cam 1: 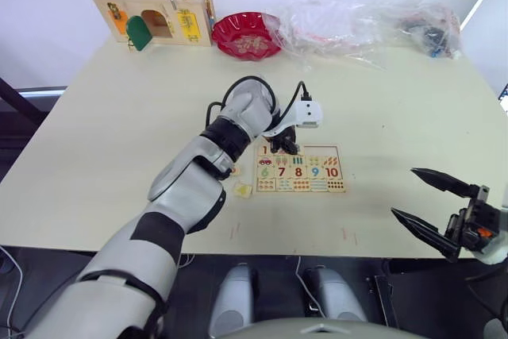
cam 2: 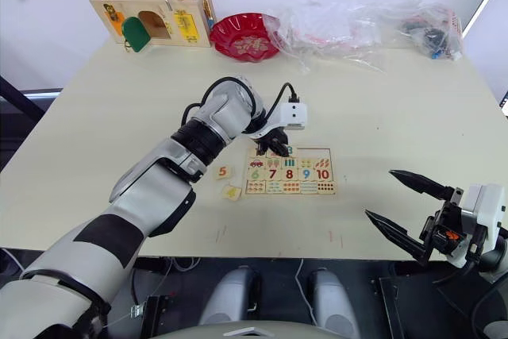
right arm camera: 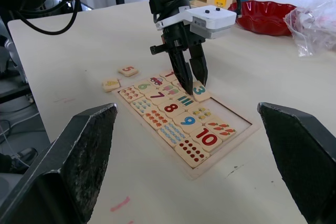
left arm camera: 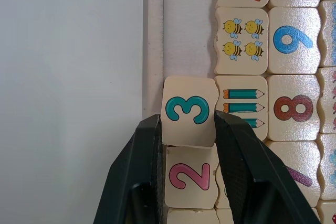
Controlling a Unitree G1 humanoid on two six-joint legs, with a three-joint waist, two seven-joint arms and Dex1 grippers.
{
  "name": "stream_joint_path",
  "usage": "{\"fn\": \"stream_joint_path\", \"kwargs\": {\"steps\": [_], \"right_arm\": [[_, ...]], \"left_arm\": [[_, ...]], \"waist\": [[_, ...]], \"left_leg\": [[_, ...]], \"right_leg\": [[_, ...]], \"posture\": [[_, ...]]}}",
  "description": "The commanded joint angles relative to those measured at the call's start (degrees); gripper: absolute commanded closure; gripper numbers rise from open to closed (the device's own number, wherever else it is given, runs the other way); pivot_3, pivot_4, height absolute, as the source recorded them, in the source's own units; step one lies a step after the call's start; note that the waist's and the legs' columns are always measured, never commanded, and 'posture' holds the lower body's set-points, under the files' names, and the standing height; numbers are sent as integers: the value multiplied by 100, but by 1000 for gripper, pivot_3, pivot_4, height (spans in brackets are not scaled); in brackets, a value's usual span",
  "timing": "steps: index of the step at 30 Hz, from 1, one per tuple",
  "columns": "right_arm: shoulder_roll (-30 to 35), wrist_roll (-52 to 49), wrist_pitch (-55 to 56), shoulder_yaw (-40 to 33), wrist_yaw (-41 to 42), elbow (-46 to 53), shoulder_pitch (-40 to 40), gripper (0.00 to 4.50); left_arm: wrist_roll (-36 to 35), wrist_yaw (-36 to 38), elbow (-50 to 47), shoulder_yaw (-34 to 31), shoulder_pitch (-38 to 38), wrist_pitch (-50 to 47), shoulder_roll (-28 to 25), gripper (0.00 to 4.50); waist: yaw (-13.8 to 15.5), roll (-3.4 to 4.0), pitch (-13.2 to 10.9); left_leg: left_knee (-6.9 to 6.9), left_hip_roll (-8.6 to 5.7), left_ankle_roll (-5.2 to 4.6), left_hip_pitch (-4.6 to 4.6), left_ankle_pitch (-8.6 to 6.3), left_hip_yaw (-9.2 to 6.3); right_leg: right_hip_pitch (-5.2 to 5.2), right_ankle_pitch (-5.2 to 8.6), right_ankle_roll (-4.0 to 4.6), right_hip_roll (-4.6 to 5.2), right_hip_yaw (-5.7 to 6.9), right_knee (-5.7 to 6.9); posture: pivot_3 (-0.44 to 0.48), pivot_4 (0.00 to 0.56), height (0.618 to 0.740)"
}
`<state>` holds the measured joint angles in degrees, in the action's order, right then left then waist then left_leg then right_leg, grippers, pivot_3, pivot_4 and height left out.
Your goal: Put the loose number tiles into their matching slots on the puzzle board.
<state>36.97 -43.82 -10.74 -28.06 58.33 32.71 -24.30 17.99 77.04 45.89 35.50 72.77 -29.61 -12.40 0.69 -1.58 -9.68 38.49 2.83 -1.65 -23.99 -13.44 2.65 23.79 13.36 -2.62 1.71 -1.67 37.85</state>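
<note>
clearly the left pincer (left arm camera: 188,129) is clenching the tile marked 3 (left arm camera: 189,110) between its two black fingers, holding it over the top row of the puzzle board (cam 1: 336,151) just past the seated tile 2 (left arm camera: 190,176), because that open slot (left arm camera: 188,51) beside it is where it belongs. the tile is sitting a little askew and overlapping tile 2's edge, so it is probably not fully down yet. the left wrist view is giving the digits and that overlap; the head views are hiding the tile behind the arm. they are showing instead two loose tiles, tile 5 (cam 2: 225,171) and another tile (cam 2: 232,192) with a yellowish print i cannot read, lying on the worktop (cam 2: 119,117) just beside the board's left end. the right pincer (cam 2: 401,204) is hanging spread wide, well apart from the board, grasping nothing.
</note>
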Motion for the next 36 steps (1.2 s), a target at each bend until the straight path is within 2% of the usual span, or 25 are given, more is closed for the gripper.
{"fn": "stream_joint_path", "kwargs": {"steps": [1,12,14,15,16,19,20,24,28,31,36], "right_arm": [[-20,-31,114,-117,-9,110,9,0],[-54,-9,128,-128,-18,115,6,0],[-57,-5,129,-126,-18,113,10,0],[-60,-1,131,-125,-18,112,12,0],[-62,8,132,-117,-23,109,22,0],[-74,25,143,-100,-27,99,40,0],[-79,28,143,-96,-30,105,38,0],[-105,35,145,-84,-46,124,53,0],[-144,74,175,-28,-37,70,111,0],[-155,102,184,20,-33,23,182,0],[-167,130,212,84,-31,-16,238,0]], "left_arm": [[24,-12,-98,-39,36,-3,63,3526],[14,37,-163,-44,34,-47,40,3526],[8,50,-169,-50,47,-64,37,2495],[5,58,-176,-52,53,-77,36,2203],[2,63,-182,-57,57,-80,32,1725],[-36,97,-207,-108,105,-115,14,176],[-54,104,-215,-134,126,-145,6,31],[-231,324,-211,-375,377,-316,-177,31],[-816,774,-173,-942,689,-415,-406,31],[-1085,466,-87,-1356,470,403,-531,31],[-1375,745,257,-1633,262,1128,-640,31]], "waist": [[0,0,0],[0,0,0],[0,0,0],[0,0,0],[0,0,0],[0,0,0],[0,0,0],[-6,0,0],[-6,1,-1],[-6,4,2],[-2,4,2]], "left_leg": [[0,0,0,0,0,0],[0,0,0,0,0,0],[0,0,0,0,0,0],[0,0,0,0,0,0],[0,0,0,0,0,0],[0,0,0,0,0,0],[0,0,0,0,0,0],[0,0,0,0,0,0],[0,0,0,-1,0,-2],[0,0,0,2,0,-1],[0,0,0,3,0,-1]], "right_leg": [[0,0,0,0,0,0],[0,0,0,0,0,0],[0,0,0,0,0,0],[0,-1,0,0,0,0],[0,0,0,0,0,0],[0,0,0,0,0,0],[0,0,0,0,0,0],[0,0,0,0,0,0],[1,1,1,0,1,1],[0,3,1,1,1,0],[-2,-5,-2,1,1,3]], "posture": [[0,150,740],[0,150,740],[0,150,740],[0,150,740],[0,150,740],[0,150,740],[0,150,740],[0,150,740],[0,150,740],[0,150,740],[0,150,740]]}}
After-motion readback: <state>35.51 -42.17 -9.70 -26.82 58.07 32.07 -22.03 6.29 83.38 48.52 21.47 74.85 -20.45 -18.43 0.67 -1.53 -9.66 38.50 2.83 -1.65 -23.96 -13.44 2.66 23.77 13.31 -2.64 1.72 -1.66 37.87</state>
